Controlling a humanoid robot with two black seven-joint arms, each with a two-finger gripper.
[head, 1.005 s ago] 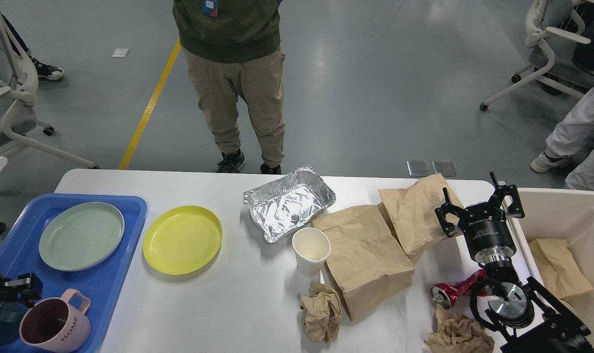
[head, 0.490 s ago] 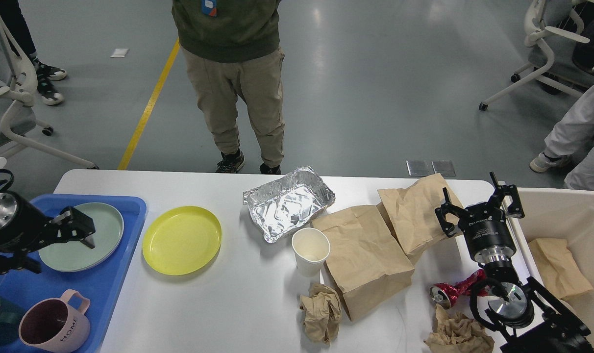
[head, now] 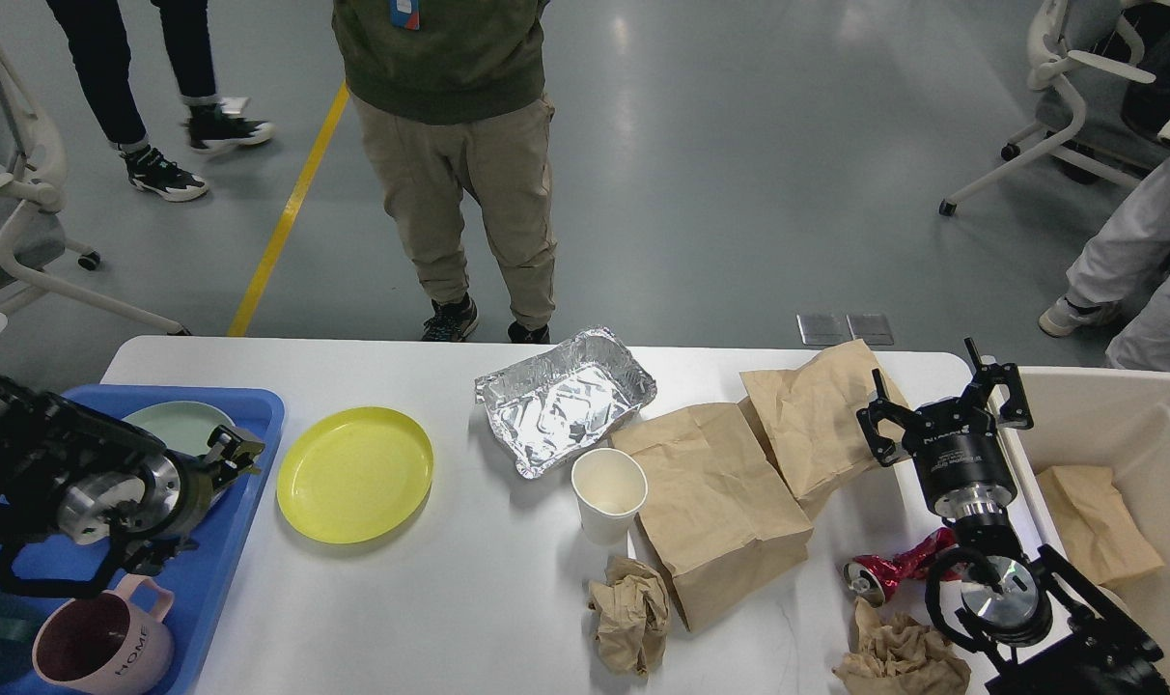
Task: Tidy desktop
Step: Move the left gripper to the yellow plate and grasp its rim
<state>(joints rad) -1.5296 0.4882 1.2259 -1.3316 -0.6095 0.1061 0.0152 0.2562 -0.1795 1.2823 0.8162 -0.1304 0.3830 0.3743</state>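
White desktop (head: 508, 618) spans roughly lower half of view. Left gripper (head: 240, 451) over blue tray (head: 208, 569), can't tell its state; yellow plate (head: 355, 473) just beside, easy to knock. Paper cup (head: 609, 494) upright, tippable. Right gripper (head: 942, 403) spread wide, holding nothing, above paper bags (head: 730, 502).

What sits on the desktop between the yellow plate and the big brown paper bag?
In the head view: a white paper cup and, farther back, a foil tray.

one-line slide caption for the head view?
Open right gripper hovers over paper bags on the cluttered desktop; left gripper near yellow plate.
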